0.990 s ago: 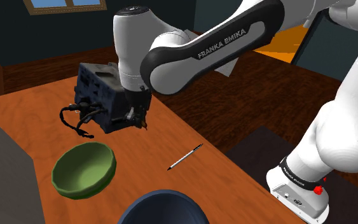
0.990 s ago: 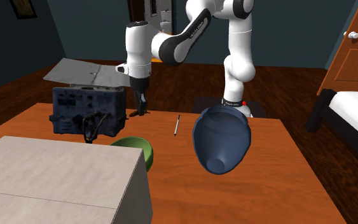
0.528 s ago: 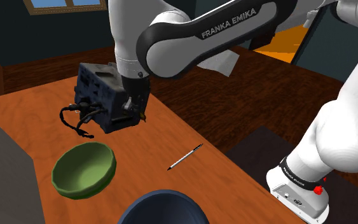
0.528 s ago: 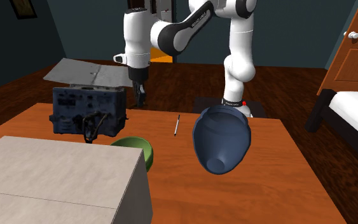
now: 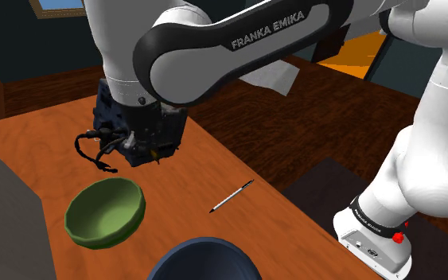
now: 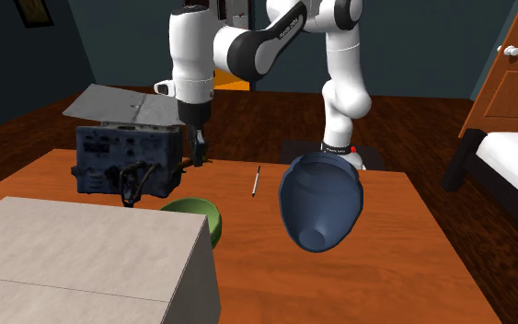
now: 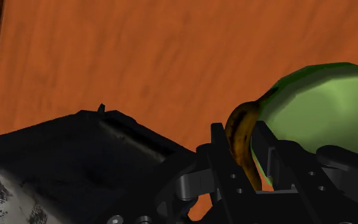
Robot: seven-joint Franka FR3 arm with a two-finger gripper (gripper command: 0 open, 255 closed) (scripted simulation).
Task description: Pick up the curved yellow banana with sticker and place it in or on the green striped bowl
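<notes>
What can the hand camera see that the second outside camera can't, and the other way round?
From the wrist view you get the curved brownish-yellow banana, clasped in the black gripper. From the second exterior view you get the white arm, a big dark blue bowl, a thin pen and a grey box. Both have the round green bowl, the dark boxy machine and the orange-brown wooden table.

Shoulder view beside the arm (image 5: 421, 167), second exterior view facing it across the table (image 6: 413, 239), green bowl (image 5: 103, 211) in all three
</notes>
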